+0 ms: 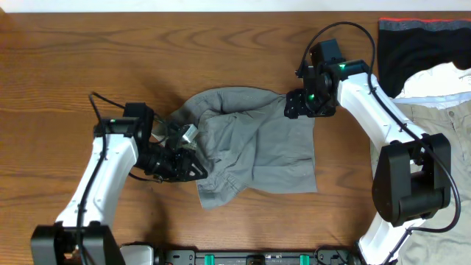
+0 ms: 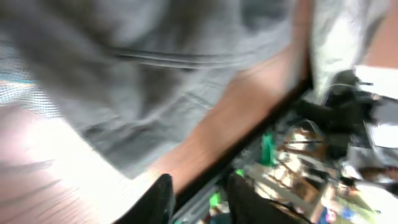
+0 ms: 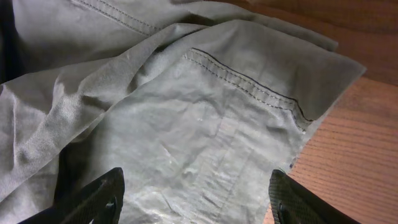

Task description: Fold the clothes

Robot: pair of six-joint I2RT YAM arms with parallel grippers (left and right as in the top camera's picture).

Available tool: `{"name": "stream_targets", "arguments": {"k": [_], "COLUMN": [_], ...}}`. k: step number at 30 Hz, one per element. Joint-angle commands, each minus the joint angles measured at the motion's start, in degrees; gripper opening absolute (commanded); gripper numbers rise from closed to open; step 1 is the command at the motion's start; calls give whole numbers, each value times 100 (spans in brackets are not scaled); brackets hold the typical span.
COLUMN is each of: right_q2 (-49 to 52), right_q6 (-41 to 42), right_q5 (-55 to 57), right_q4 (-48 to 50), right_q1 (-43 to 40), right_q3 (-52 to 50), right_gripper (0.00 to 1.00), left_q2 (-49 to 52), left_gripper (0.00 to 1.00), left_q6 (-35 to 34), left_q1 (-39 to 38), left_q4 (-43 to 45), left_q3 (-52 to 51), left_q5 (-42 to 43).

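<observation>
The clothes, a pair of grey shorts [image 1: 254, 143], lie crumpled in the middle of the wooden table [image 1: 66, 66]. My left gripper [image 1: 184, 163] hovers at their lower left edge. The left wrist view is blurred; it shows grey cloth [image 2: 155, 62] above the left gripper [image 2: 199, 199], whose fingers [image 2: 155, 202] stand a little apart with nothing held between them. My right gripper [image 1: 300, 105] hovers over the shorts' upper right corner. In the right wrist view it [image 3: 196, 205] is wide open over a stitched hem [image 3: 242, 78], with nothing held.
A black garment with a red edge [image 1: 412, 44] lies at the back right, and pale beige trousers [image 1: 441, 103] lie along the right side under the right arm's base. The table's front edge carries a black rail [image 1: 257, 258].
</observation>
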Motion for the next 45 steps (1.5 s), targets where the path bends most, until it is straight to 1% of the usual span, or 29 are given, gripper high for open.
{"name": "stream_targets", "arguments": {"k": [1, 4, 5, 10, 13, 16, 19, 23, 25, 30, 36, 39, 43, 45], "right_q2": [-50, -50, -52, -50, -50, -50, -50, -50, -50, -50, -50, -50, -50, -50], "right_q6": [-85, -85, -85, -83, -83, -83, -83, -83, -83, -83, -83, -83, -83, -83], "right_q5": [61, 61, 59, 37, 37, 37, 35, 37, 37, 37, 37, 37, 37, 37], "right_q4": [-17, -37, -44, -68, -109, -109, -133, -151, -146, -160, -166, -166, -142, -120], "right_q1": [-46, -46, -46, -52, -52, -52, -52, -52, -52, -52, -52, -52, -52, -52], "right_q3": [13, 13, 13, 13, 13, 13, 13, 13, 13, 13, 13, 13, 13, 13], "right_gripper": [73, 73, 73, 73, 73, 73, 72, 71, 72, 72, 72, 72, 72, 71], "left_q2": [-24, 35, 85, 413, 595, 723, 868, 1193, 1351, 1558, 1552, 1552, 1552, 1552], "left_gripper": [39, 51, 55, 55, 54, 54, 54, 54, 54, 54, 53, 53, 54, 54], "left_q6": [-883, -1414, -1488, -1508, -1239, -802, -492, -455, -413, 131, 186, 188, 177, 179], "left_q1": [-2, -2, -2, -2, -2, -2, -7, -9, -9, -9, -7, -7, -7, -7], "left_q4": [278, 994, 1266, 1794, 1976, 1987, 2006, 2124, 2168, 2164, 2063, 1832, 1532, 1488], "left_q3": [-162, -468, -575, -782, -782, -785, -831, -881, -883, -881, -881, -879, -881, -881], "left_q5": [-1132, -1451, -1453, -1451, -1298, -903, -890, -883, -732, 442, 1257, 1228, 546, 520]}}
